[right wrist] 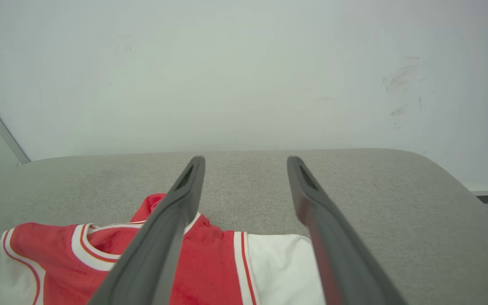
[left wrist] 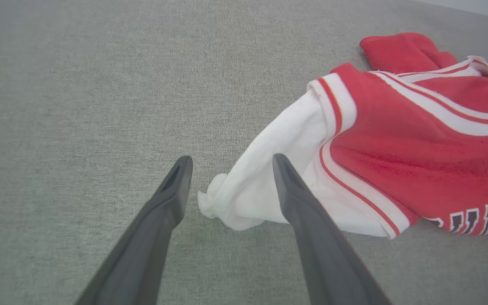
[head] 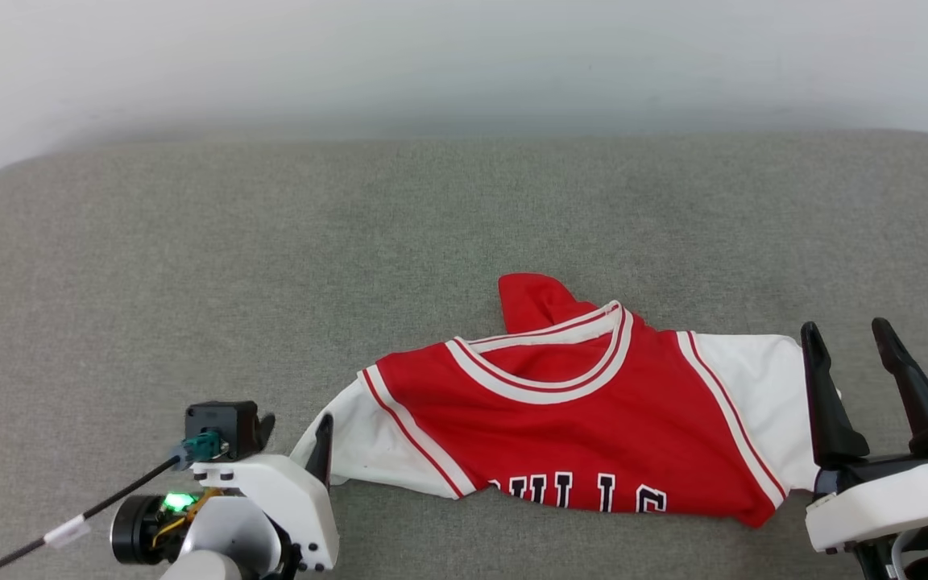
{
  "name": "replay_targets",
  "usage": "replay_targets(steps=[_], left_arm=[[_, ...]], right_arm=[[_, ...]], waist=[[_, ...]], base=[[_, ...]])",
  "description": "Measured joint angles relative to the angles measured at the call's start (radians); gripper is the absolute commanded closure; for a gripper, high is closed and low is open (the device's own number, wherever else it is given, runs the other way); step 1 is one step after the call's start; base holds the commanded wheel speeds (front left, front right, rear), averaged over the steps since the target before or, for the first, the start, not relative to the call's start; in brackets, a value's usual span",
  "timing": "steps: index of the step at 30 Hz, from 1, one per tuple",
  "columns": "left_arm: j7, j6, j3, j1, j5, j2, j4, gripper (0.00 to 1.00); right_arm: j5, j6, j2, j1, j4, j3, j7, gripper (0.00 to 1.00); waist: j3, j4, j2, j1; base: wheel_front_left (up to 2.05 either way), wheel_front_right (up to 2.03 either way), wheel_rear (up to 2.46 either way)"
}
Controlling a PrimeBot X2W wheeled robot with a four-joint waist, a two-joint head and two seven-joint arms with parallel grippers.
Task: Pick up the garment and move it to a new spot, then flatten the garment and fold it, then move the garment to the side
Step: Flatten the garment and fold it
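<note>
Flanking one garment [head: 577, 403] on one cushion [head: 190, 266]: left gripper [left wrist: 231, 159], right gripper [head: 845, 325], jaws apart.

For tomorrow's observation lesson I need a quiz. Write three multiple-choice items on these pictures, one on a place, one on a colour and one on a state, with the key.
1. Which part of the red jersey T-shirt lies nearest the left pincer?
A. the collar
B. the end of a white sleeve
C. the red fold beyond the collar

2. What colour are the chest letters?
A. yellow
B. green
C. black, outlined in white

3. How does the right pincer stand?
A. open, holding nothing
B. shut on a sleeve
C. shut on the collar

Key:
1 B, in the left wrist view the sleeve end lies between that pincer's fingers.
2 C, dark block letters with white edges show at the shirt's near edge.
3 A, its fingers stand apart with no cloth gripped.
</note>
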Motion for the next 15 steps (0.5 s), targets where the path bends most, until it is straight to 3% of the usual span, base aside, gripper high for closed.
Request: replay_targets(steps=[4,5,7,11,15], left_arm=[[-0.153,-0.007,0.014,-0.018,0.046,-0.019,-0.015,0.0],[-0.263,-0.009,0.018,-0.024,0.084,-0.027,-0.03,0.0],[-0.331,-0.007,0.02,-0.028,0.111,-0.032,-0.045,0.0],[-0.406,0.001,0.024,-0.033,0.136,-0.037,-0.07,0.0],[-0.417,0.016,0.024,-0.032,0.146,-0.037,-0.101,0.0]], right_arm=[[0.002,0.0,-0.001,0.01,0.0,-0.018,0.021,0.0],[0.012,0.0,-0.004,0.017,0.002,-0.044,0.04,0.0],[0.021,0.0,-0.008,0.023,0.003,-0.06,0.051,0.0],[0.056,0.0,-0.023,0.031,0.024,-0.1,0.104,0.0],[0.129,0.0,-0.053,0.026,0.088,-0.153,0.214,0.0]], waist=[[-0.027,-0.002,0.0,0.0],[-0.043,-0.006,0.0,0.0],[-0.05,-0.008,0.0,0.0],[-0.054,-0.006,0.0,-0.0001],[-0.053,0.0,0.0,-0.0001]], base=[[0.0,0.0,0.0],[0.0,0.0,0.0],[0.0,0.0,0.0],[0.0,0.0,0.0],[0.0,0.0,0.0]])
